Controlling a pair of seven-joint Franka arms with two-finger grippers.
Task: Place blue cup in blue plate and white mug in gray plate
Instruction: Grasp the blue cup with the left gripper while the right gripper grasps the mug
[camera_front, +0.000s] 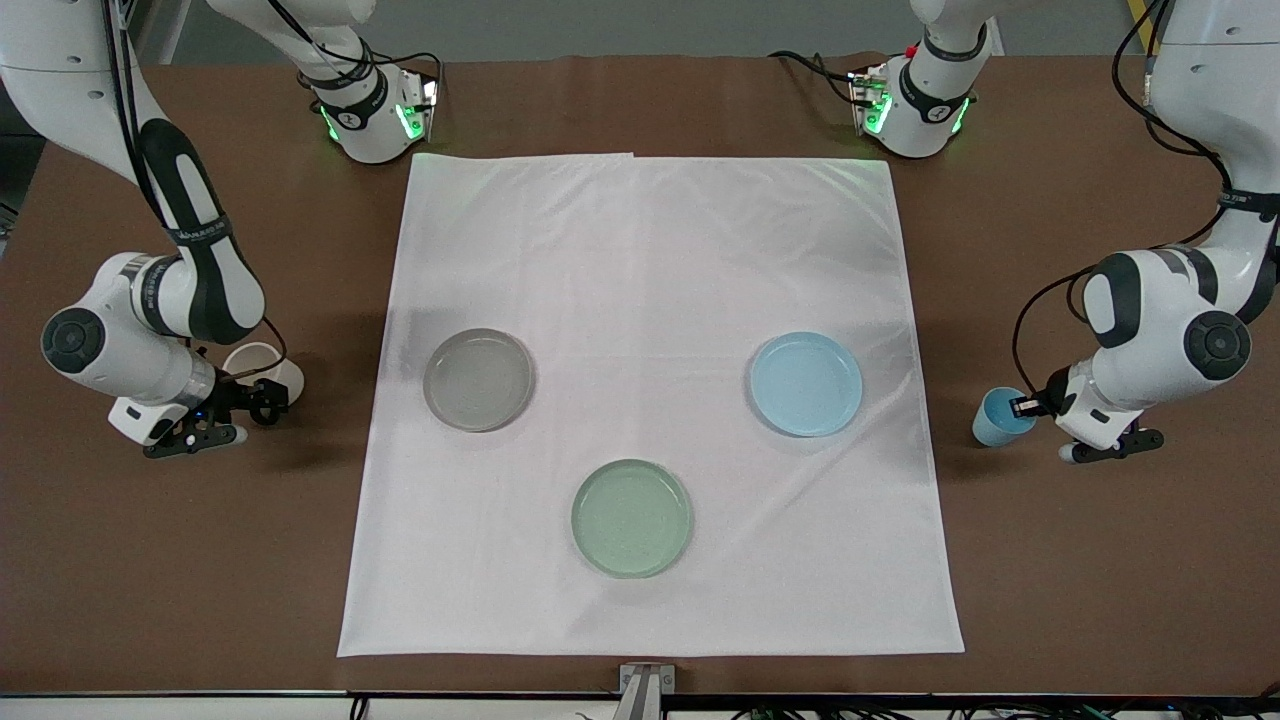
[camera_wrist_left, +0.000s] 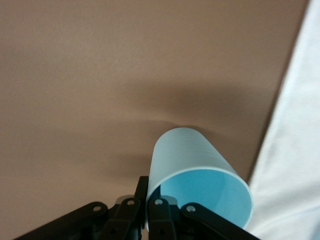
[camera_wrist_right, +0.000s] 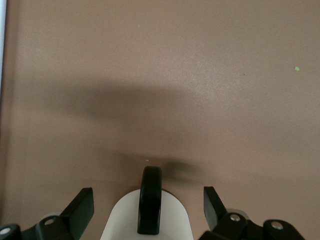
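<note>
The blue cup (camera_front: 998, 417) is on the bare brown table at the left arm's end, beside the cloth. My left gripper (camera_front: 1030, 407) is shut on its rim, one finger inside and one outside; the left wrist view shows the gripper (camera_wrist_left: 148, 200) pinching the cup (camera_wrist_left: 192, 160). The white mug (camera_front: 262, 366) stands on the brown table at the right arm's end. My right gripper (camera_front: 266, 397) is open around it, and in the right wrist view its fingers (camera_wrist_right: 80, 210) flank the mug (camera_wrist_right: 125, 220), apart from it, with the dark handle (camera_wrist_right: 150, 205) between them. The blue plate (camera_front: 806, 384) and gray plate (camera_front: 478, 380) lie empty on the cloth.
A white cloth (camera_front: 650, 250) covers the table's middle. A pale green plate (camera_front: 632, 518) lies on it, nearer to the front camera than the other two plates. The arm bases stand along the table's back edge.
</note>
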